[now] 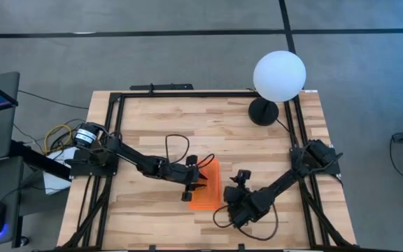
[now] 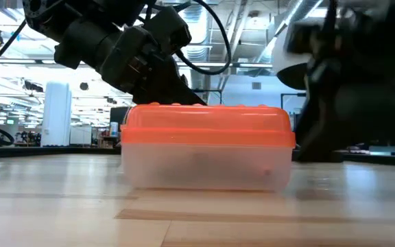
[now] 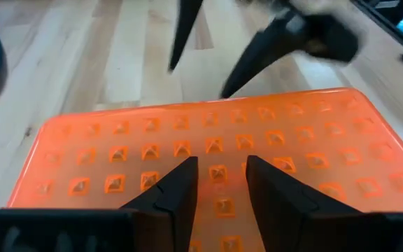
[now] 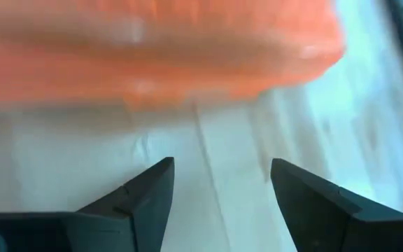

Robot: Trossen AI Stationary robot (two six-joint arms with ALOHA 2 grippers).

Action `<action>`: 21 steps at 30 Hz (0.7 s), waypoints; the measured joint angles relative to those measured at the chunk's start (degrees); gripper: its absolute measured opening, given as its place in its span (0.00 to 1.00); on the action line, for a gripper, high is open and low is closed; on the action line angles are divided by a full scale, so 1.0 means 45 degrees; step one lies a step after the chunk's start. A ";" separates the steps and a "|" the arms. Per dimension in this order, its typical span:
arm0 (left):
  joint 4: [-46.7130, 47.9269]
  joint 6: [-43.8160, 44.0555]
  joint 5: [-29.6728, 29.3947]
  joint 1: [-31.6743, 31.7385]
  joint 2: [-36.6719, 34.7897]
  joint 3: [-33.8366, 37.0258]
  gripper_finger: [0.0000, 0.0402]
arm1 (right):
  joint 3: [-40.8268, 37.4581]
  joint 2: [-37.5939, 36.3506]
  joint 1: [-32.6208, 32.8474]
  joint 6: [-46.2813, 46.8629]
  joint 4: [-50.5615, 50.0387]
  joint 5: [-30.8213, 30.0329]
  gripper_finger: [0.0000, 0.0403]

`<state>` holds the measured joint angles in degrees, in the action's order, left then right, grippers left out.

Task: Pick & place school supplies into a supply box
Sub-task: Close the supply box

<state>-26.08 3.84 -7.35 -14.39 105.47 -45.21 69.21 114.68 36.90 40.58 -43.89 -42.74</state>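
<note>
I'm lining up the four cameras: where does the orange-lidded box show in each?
High view: box at lower middle of the table, between both arms.
Low view: box fills the centre, lid on.
Left wrist view: its lid spreads under the left claw.
Right wrist view: box along the top, beyond the right claw.
Shared landmark: the orange lid.

Supply box (image 2: 208, 165): frosted, semi-clear plastic body; orange plastic lid (image 3: 215, 150) w/ slight gloss, embossed w/ rows of small raised studs. Tabletop (image 1: 152, 126): pale wood planks, smooth, satin sheen. Globe lamp (image 1: 279, 75): matt white sphere on black base.
</note>
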 joint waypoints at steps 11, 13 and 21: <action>-0.0169 -0.0429 0.0116 0.0145 -0.0147 0.0064 0.31 | 0.0058 -0.0969 0.0381 -0.0116 0.0160 -0.1487 0.58; -0.0168 -0.0733 0.0096 0.0060 -0.0351 0.0078 0.31 | 0.0058 -0.0969 0.0384 -0.0116 0.0189 -0.1496 0.58; 0.0755 -0.1542 0.0077 -0.0352 -0.1894 0.0147 0.31 | 0.0063 -0.0979 0.0479 -0.0038 0.0178 -0.1497 0.58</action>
<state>-22.68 -3.10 -7.00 -15.98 96.95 -44.55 69.49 110.28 39.05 40.41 -43.09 -49.48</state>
